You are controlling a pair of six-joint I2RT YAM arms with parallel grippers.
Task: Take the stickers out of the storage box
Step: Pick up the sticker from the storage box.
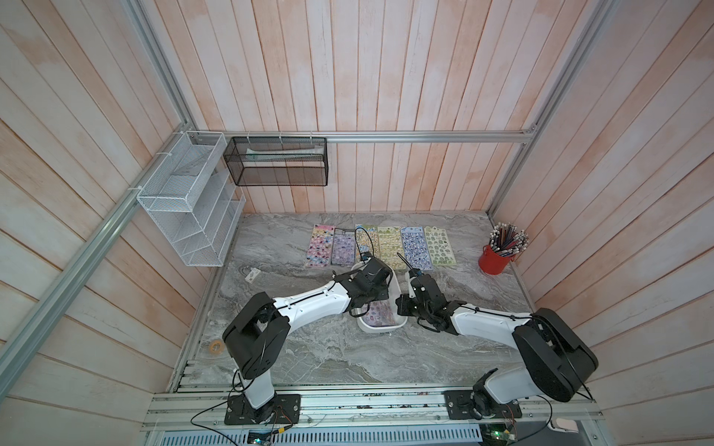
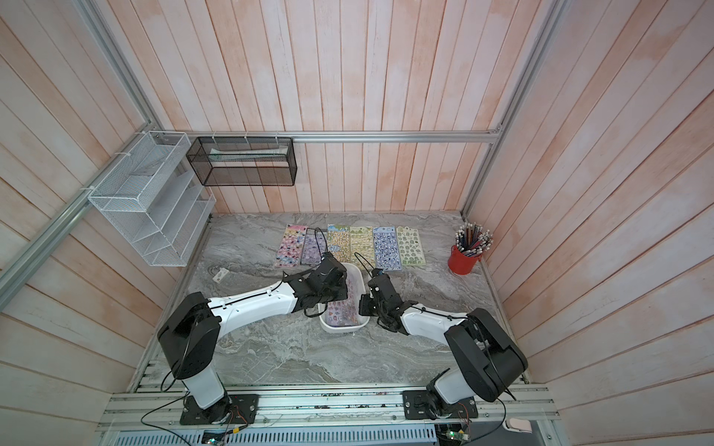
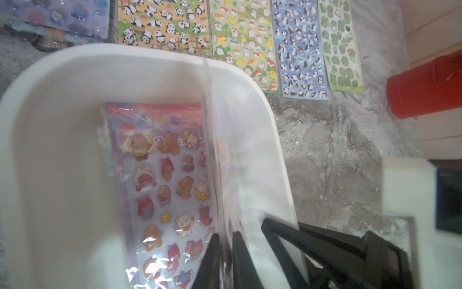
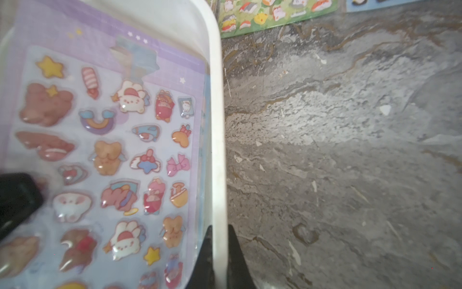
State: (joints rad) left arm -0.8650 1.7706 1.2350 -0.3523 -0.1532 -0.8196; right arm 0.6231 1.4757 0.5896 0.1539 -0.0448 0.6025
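The left end effector (image 3: 226, 240) was clenched on one glossy sleeved sheet (image 3: 217, 155), held edge-up inside the storage box (image 3: 75, 57). The slick sleeve could slip free, or drag along the purple stickers (image 3: 170, 180) lying flat beneath. The right end effector (image 4: 220, 232) clamped the box wall. Six other sheets (image 1: 411, 247) lay in a row on the counter (image 1: 309, 347).

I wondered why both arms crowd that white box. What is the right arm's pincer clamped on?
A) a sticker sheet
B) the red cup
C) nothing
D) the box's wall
D: in the right wrist view the right pincer straddles the wall of the box, one finger inside and one outside, shut on it. The left pincer is the one that pinches a sheet.
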